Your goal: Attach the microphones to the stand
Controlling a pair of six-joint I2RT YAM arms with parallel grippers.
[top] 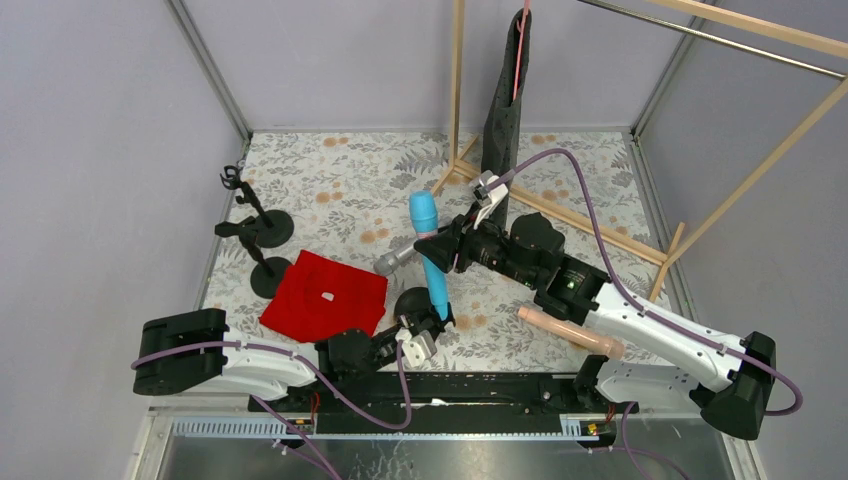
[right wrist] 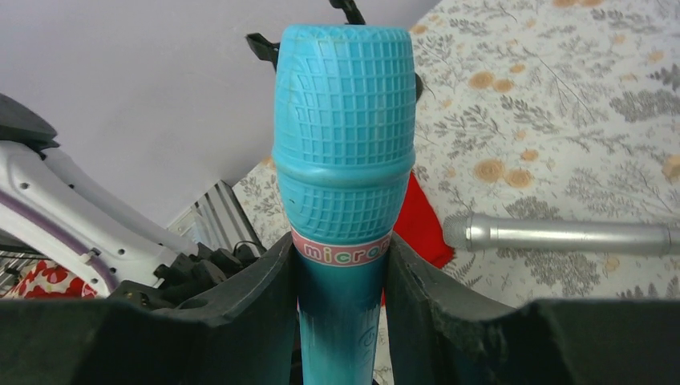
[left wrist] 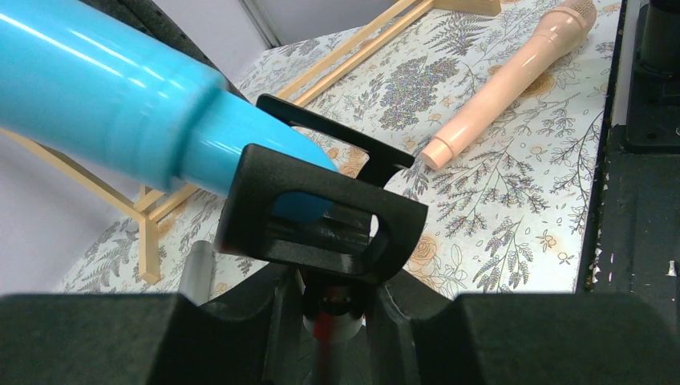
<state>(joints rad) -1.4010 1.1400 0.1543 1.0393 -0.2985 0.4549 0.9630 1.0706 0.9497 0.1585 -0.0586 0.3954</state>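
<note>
My right gripper (right wrist: 341, 277) is closest, squeezed tight on the blue mic (right wrist: 345, 120) just under its round head. The thin end of the blue mic pokes into the black clip (left wrist: 321, 212) on top of a stand (top: 415, 300). My left gripper (left wrist: 329, 317) is pinched narrow on that stand, just under the clip. The silver mic (right wrist: 561, 235) lies flat on the table (top: 340, 180), near the red cloth (top: 325, 295). The pink mic (left wrist: 513, 76) lies flat too, well apart, by my right arm
</note>
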